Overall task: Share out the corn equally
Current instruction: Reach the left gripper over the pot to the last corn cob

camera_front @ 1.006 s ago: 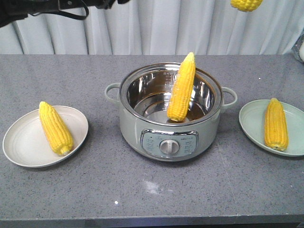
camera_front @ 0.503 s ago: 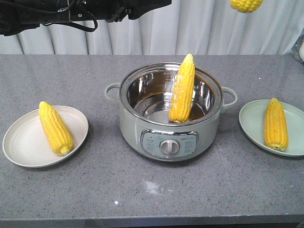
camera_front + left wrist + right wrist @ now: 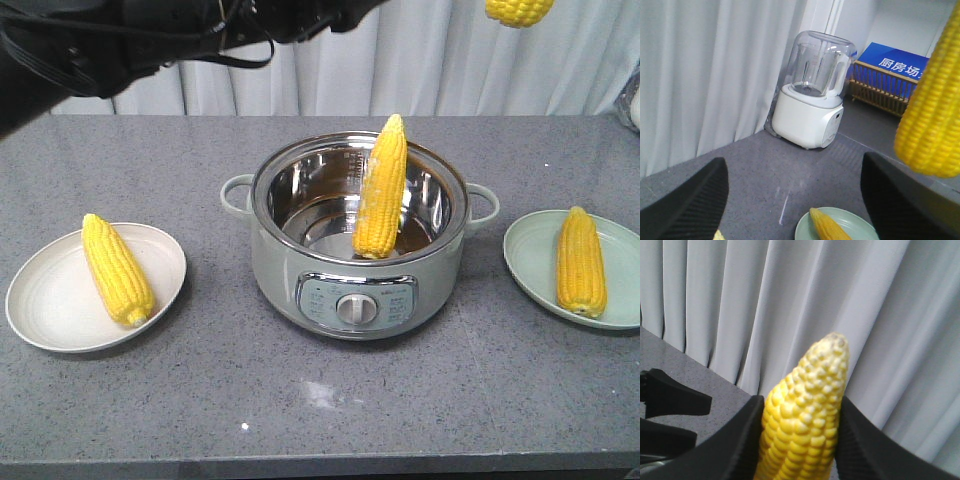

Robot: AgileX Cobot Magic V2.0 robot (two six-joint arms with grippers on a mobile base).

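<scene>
The right claw (image 3: 800,407) clamps the lifted cob (image 3: 518,10) high over the desk's (image 3: 300,420) far right, probably to clear the pot (image 3: 300,270). The left claw (image 3: 793,162) hangs empty, fingers spread. A second cob (image 3: 382,190) leans on the pot's rim. At the desk's side edges, the left cob (image 3: 117,270) lies on the left plate (image 3: 50,310) and the right cob (image 3: 581,260) on the right plate (image 3: 530,250).

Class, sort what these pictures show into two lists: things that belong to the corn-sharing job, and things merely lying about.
Belongs to the job:
held cob
cob in pot
cob on white plate
cob on green plate
pot
white plate
green plate

Just lying about:
blender
wooden rack
curtain
</scene>
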